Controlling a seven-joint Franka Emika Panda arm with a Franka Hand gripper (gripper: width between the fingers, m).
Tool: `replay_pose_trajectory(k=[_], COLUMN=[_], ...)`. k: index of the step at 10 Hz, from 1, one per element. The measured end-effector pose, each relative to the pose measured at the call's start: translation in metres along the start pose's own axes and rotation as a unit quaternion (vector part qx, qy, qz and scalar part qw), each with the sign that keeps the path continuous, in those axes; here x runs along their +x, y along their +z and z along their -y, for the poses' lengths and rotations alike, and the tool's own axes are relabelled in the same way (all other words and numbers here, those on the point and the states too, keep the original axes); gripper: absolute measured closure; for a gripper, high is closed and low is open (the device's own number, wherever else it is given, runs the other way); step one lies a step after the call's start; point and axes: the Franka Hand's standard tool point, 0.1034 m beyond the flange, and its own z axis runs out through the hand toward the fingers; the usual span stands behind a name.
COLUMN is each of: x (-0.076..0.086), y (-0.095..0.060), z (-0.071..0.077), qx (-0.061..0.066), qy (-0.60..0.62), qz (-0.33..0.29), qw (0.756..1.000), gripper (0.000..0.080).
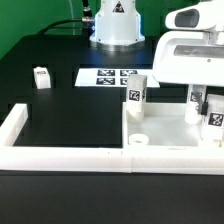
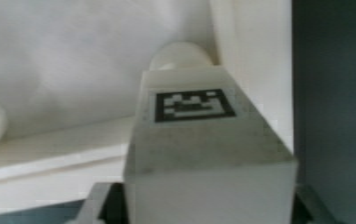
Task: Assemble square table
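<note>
My gripper (image 1: 200, 100) straddles an upright leg block (image 2: 193, 130) on the square table (image 1: 170, 138), right and near; clamped or not I cannot tell, set to turn it in its corner

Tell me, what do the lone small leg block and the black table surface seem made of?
Leg block: probably hard white plastic, matte; even white faces, crisp edges. Table surface: black, dull-looking; cloth or coated board, I cannot tell.
</note>
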Motion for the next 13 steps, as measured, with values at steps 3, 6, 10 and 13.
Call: replay_pose_trajectory(k=[3, 6, 10, 13], x=[0.006, 0.004, -0.001, -0.008], y=[0.005, 0.005, 0.006, 0.004], z=[-0.011, -0.022, -0.021, -0.017], qx=[0.010, 0.025, 0.009, 0.015], qy=[0.266, 0.437, 0.605, 0.695], qz=[0.016, 0.060, 0.068, 0.060], qw=[0.964, 0.897, 0.794, 0.716], gripper=[0.0511, 0.0511, 0.0509, 0.0509])
